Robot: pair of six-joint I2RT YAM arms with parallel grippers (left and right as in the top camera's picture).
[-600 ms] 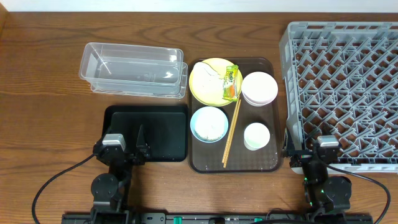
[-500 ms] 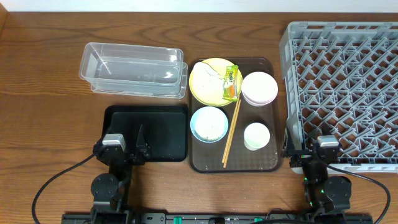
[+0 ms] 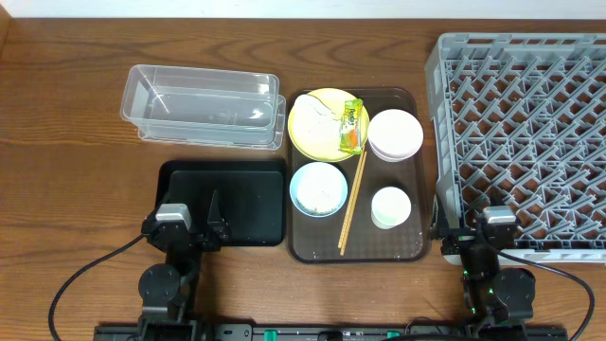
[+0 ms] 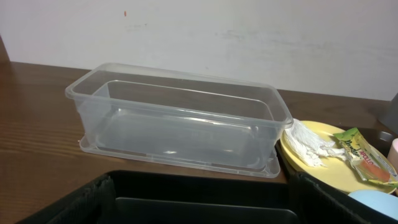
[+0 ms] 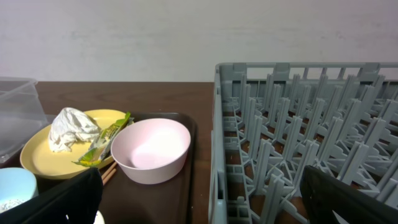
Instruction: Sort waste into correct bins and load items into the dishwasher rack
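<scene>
On the brown tray [image 3: 409, 248] sit a yellow plate [image 3: 312, 133] holding a white paper wad [image 4: 308, 144] and a green-and-orange wrapper [image 3: 352, 124], a pink bowl [image 3: 395, 134], a light blue bowl [image 3: 318, 188] with rice scraps, a white cup [image 3: 390, 206] and chopsticks [image 3: 352, 204]. The clear tub [image 3: 204, 106] stands at the back left, and the black tray [image 3: 251, 204] lies in front of it. The grey rack [image 3: 525, 142] fills the right side. My left gripper [image 4: 202, 205] is open and empty over the black tray's near edge. My right gripper [image 5: 205, 205] is open and empty, straddling the rack's left wall.
The brown tray lies between the black tray and the rack, with narrow gaps on both sides. Bare wooden table [image 3: 66, 170] lies to the left of the bins. A pale wall [image 4: 199, 31] closes off the back.
</scene>
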